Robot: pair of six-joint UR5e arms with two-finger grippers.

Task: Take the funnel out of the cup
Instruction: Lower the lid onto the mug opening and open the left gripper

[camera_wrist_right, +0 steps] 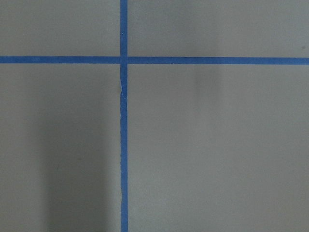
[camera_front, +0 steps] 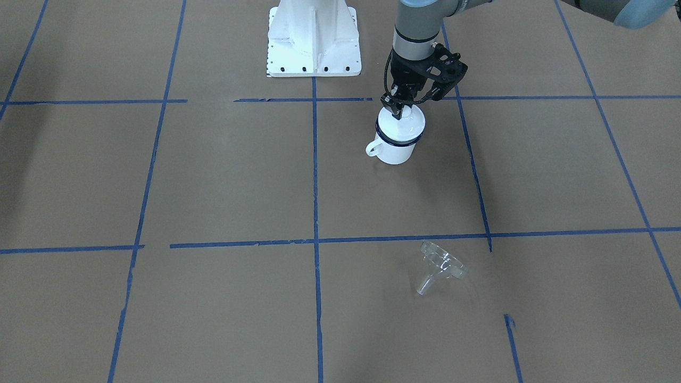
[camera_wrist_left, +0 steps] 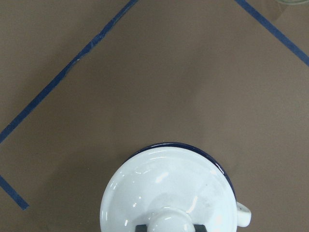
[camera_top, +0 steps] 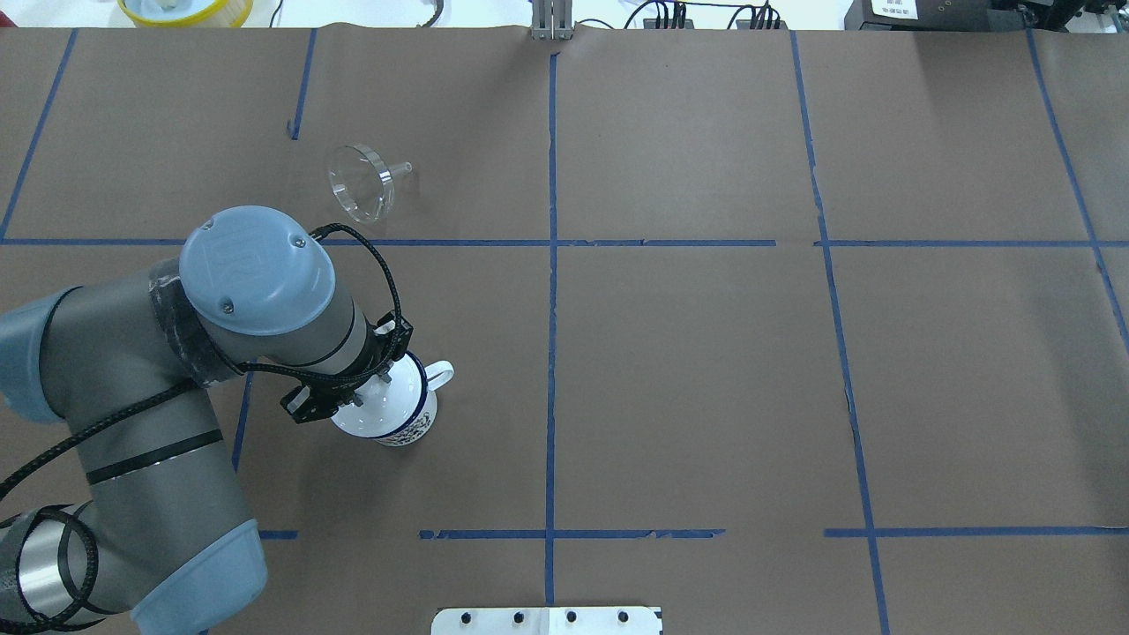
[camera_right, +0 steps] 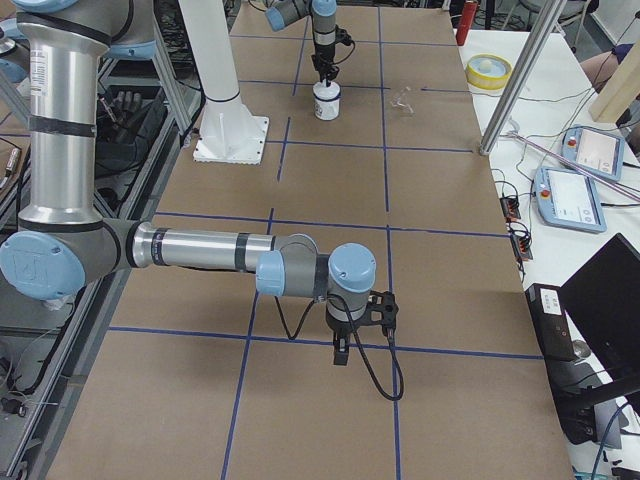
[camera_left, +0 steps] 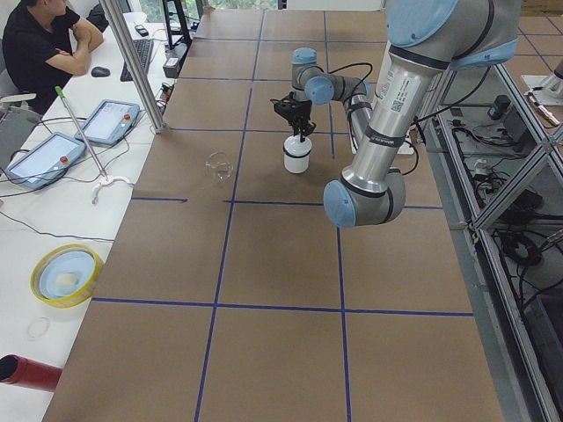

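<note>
**A:** Where's the funnel point(camera_top: 360, 183)?

**B:** Nearest the robot, the left jaws grip the knob of the lid point(camera_wrist_left: 166, 188) on the cup point(camera_top: 404, 430). Beyond, the funnel lies on the desk point(camera_top: 706, 370), well apart. Any lift should go straight up. The right jaws are open and empty.

A faint embossed UR mark sits on the blue joint cap point(camera_top: 256, 269) behind the left jaws; the arm sticker point(camera_left: 400, 92) is too small to read.

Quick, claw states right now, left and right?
Left claw: closed on the knob of the white lid sitting on the cup.
Right claw: open and empty; it shows only in the side view.
</note>
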